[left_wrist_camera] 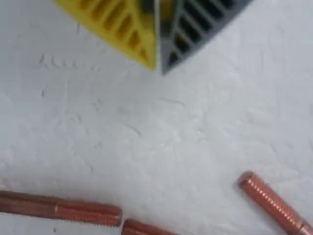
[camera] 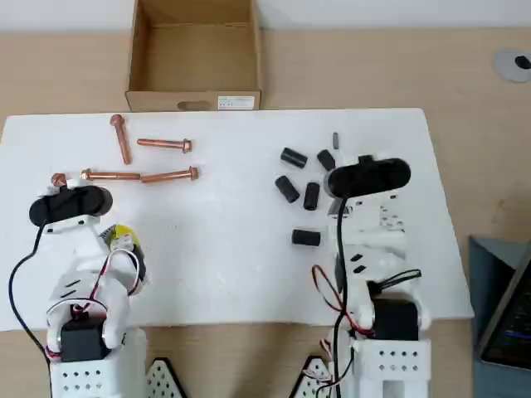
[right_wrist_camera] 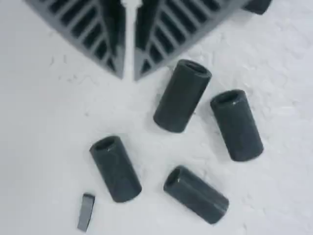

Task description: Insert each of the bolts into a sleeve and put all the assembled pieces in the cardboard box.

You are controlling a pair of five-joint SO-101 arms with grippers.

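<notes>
- Left gripper (left_wrist_camera: 157, 63): yellow and grey fingers together at the tips, holding nothing, low over the white board (camera: 224, 249) just beside the bolts.
- Right gripper (right_wrist_camera: 129, 71): grey fingers nearly together with only a thin sliver between, holding nothing, right beside the sleeve cluster.
- Copper bolts (camera: 164, 144) lie loose on the board's left part, none inside a sleeve; one bolt head (camera: 58, 179) shows at the left arm's edge.
- Black sleeves (camera: 287, 188): four clustered on the board's right part, and a fifth sleeve (camera: 305, 237) lies apart, nearer the arm bases.
- Small dark piece (right_wrist_camera: 86, 211) lies near the cluster.
- Cardboard box (camera: 141, 58) is open, beyond the board's far edge, with no pieces seen inside.
</notes>
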